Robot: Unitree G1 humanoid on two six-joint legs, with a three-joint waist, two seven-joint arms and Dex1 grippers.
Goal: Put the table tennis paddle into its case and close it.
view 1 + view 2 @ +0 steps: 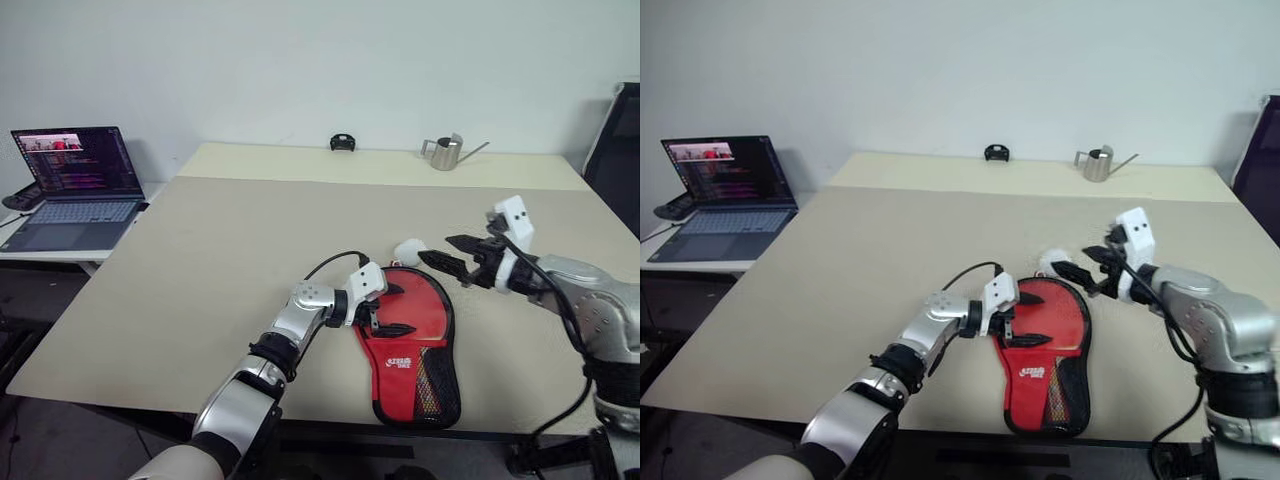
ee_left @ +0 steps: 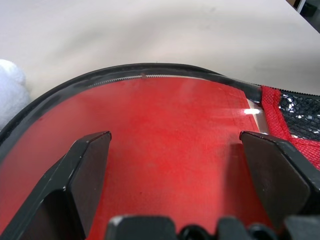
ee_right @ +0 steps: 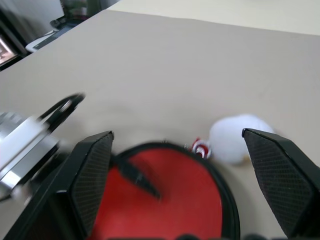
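Left gripper [image 1: 385,312]: jaws spread wide, holding nothing, poised low over the round end of the case [image 1: 415,345]. Right gripper [image 1: 455,258]: likewise released, hovering above the table [image 1: 220,260] beside the case's far edge. The case lies flat near the table's front edge, red side up. A white fluffy ball [image 1: 408,249] rests at its far rim. Watering can [image 1: 443,152] and laptop [image 1: 75,185] stand well apart.

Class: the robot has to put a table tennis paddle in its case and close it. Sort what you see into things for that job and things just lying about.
For the job:
- case, lying red side up
- left gripper, open over the case
- right gripper, open
- white fluffy ball, the pull on the case's zipper

Lying about:
- laptop
- metal watering can
- small black object
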